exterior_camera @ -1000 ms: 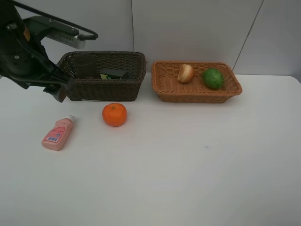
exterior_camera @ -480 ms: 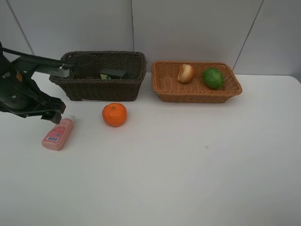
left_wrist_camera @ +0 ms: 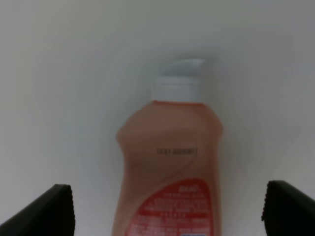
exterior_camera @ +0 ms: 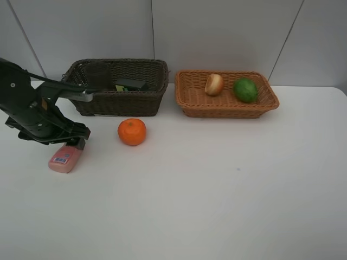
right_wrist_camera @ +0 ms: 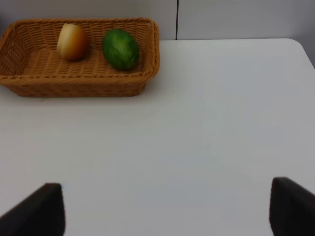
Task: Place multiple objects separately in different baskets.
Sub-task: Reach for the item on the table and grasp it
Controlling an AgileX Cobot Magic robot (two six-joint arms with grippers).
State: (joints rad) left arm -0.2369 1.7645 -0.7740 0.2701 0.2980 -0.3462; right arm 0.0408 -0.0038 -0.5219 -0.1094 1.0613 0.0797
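Where the high camera looks down, the left tool (exterior_camera: 75, 142) hovers over the cap end of the pink bottle (exterior_camera: 64, 158), which lies flat on the desk (exterior_camera: 217, 189), its neck aimed toward the dark basket (exterior_camera: 119, 103). Seen from the left wrist, the pink bottle's long axis runs straight out ahead between the fingers (left_wrist_camera: 56, 209), white cap (left_wrist_camera: 178, 88) farthest. The tool is spread wide, a finger clear of each flank, so closing would likely pinch across the narrow width. From the right wrist, the right tool (right_wrist_camera: 162, 209) is likewise spread and empty. It faces the tan basket (right_wrist_camera: 78, 83) holding onion (right_wrist_camera: 72, 42) and lime (right_wrist_camera: 119, 49), well apart from the pink bottle, so the left arm is nearer.
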